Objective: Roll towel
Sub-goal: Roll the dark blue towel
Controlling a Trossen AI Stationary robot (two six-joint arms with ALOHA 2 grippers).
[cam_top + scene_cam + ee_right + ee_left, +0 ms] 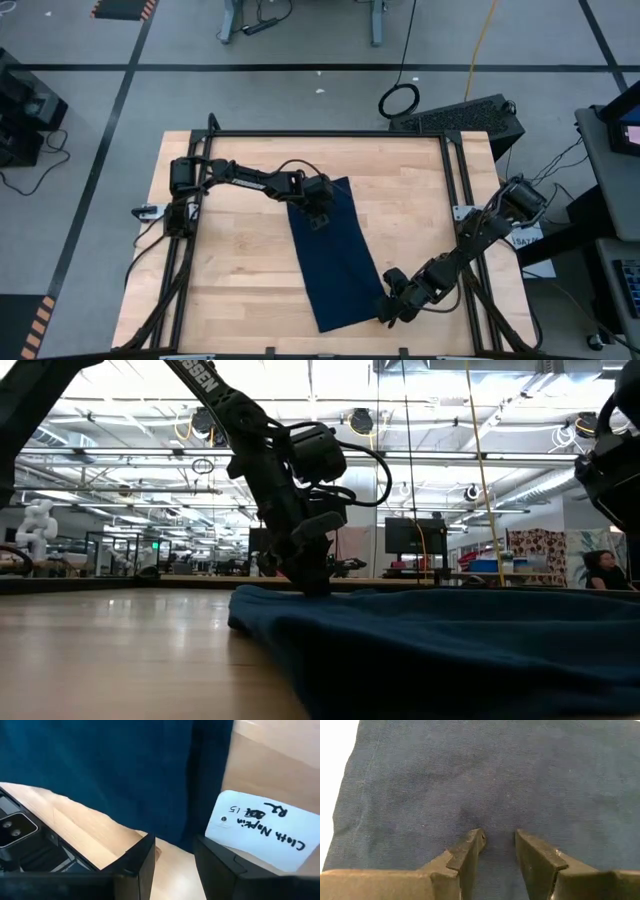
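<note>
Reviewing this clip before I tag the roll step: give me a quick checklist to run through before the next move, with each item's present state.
1. Towel lies flat and unrolled on the table: ok.
2. Left gripper rests on the towel's far end, fingers parted, no fabric visibly pinched: ok for pinning, not ok for a grasp.
3. Right gripper sits at the towel's near corner, fingers parted over bare wood, holding nothing: not ok yet.
4. White label lies beside the towel's edge near the right gripper: cannot tell if it will snag.
5. Towel's near edge lifted to start the roll: not ok.
</note>
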